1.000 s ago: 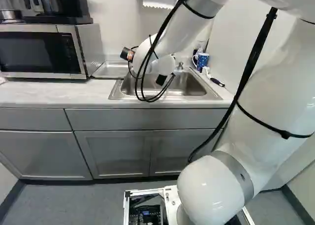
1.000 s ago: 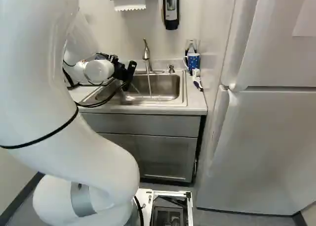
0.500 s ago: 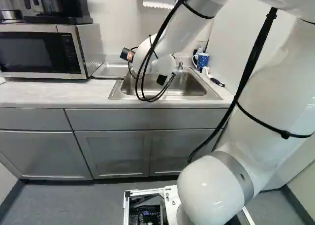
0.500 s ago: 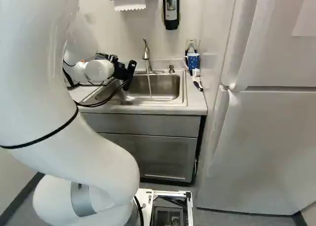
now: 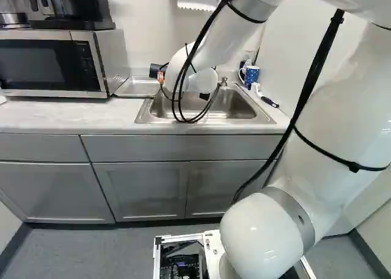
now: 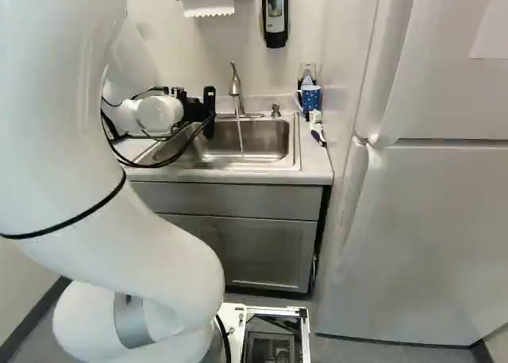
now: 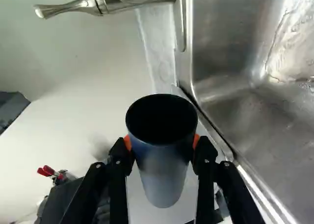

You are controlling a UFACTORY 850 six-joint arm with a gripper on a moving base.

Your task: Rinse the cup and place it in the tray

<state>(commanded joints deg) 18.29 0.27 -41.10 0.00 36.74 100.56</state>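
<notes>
The cup [image 7: 162,172] is slate blue, the mug [image 6: 312,99] white-speckled blue.

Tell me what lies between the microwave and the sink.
The metal tray, back toward the wall, with countertop in front of it. The left base view shows this.

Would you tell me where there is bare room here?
Room shows on the counter before the microwave, and on the visible tray between microwave and sink. Crowded: over the sink, under the arm, and beside the blue mug and dark-handled tool.
</notes>
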